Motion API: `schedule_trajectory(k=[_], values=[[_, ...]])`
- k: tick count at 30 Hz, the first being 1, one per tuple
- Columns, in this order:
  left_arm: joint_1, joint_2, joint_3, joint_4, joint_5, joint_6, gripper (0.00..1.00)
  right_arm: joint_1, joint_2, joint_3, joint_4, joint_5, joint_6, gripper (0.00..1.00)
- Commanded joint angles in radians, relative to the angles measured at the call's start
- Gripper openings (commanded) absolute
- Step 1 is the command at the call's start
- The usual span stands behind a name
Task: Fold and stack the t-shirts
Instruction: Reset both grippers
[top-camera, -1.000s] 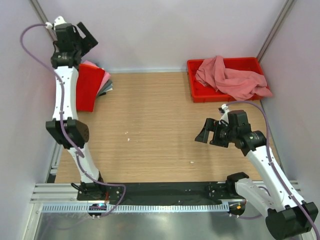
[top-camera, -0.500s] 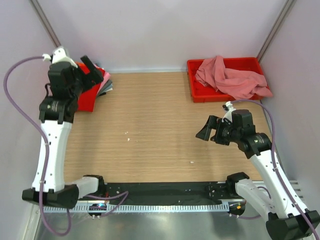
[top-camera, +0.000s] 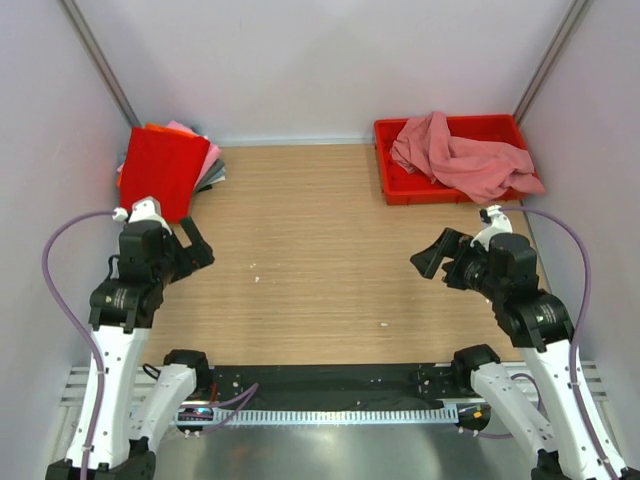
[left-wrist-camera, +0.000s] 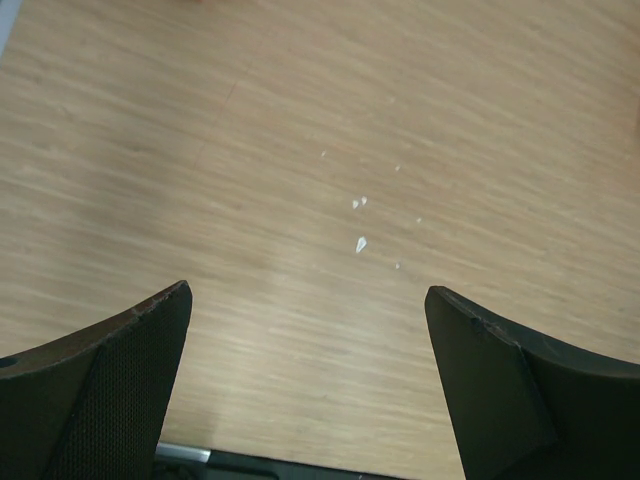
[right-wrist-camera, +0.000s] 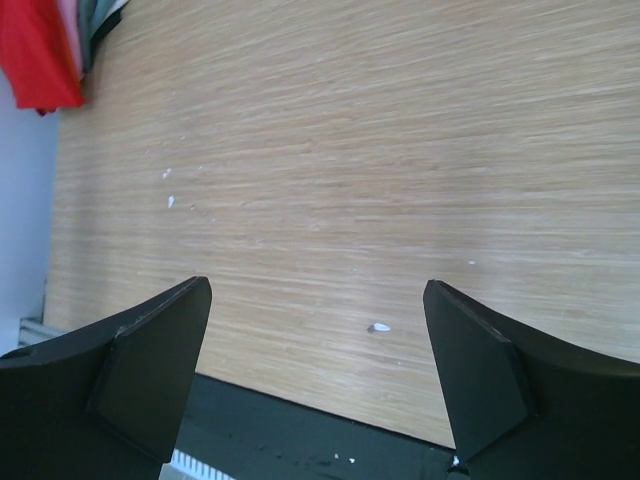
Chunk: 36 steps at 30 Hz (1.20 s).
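Left gripper (top-camera: 196, 248) hangs wide open and empty over the table (top-camera: 320, 220) near-left, where a second ago it was stretched out above the folded stack (top-camera: 165, 170) in the far-left corner. Your right gripper (top-camera: 432, 258) is open too, pulled back a touch. Dusty pink t-shirt (top-camera: 460, 155) lies crumpled in the red tray (top-camera: 392, 192) far right; looks light and floppy, so pinch a hem or shoulder edge, not the bunched middle.
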Motion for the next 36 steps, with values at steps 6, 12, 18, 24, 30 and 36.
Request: schedule_trajectory(k=[6, 12, 18, 24, 30, 36], values=[[-0.006, -0.134, -0.099, -0.008, 0.179, -0.054, 1.0, 0.0, -0.059, 0.087, -0.079, 0.295, -0.062, 0.95], [-0.006, -0.211, -0.125, 0.016, 0.144, -0.073, 1.0, 0.0, -0.065, 0.061, -0.073, 0.342, -0.044, 0.95], [-0.006, -0.242, -0.131, 0.018, 0.126, -0.077, 1.0, 0.0, -0.062, 0.058, -0.076, 0.352, -0.045, 0.96], [-0.005, -0.202, -0.124, 0.001, 0.132, -0.076, 1.0, 0.0, -0.08, 0.049, -0.068, 0.349, -0.048, 0.96], [-0.005, -0.205, -0.125, 0.002, 0.132, -0.076, 1.0, 0.0, -0.089, 0.047, -0.07, 0.356, -0.048, 0.96], [-0.005, -0.185, -0.125, 0.001, 0.132, -0.076, 1.0, 0.0, -0.126, 0.044, -0.061, 0.358, -0.051, 0.96]])
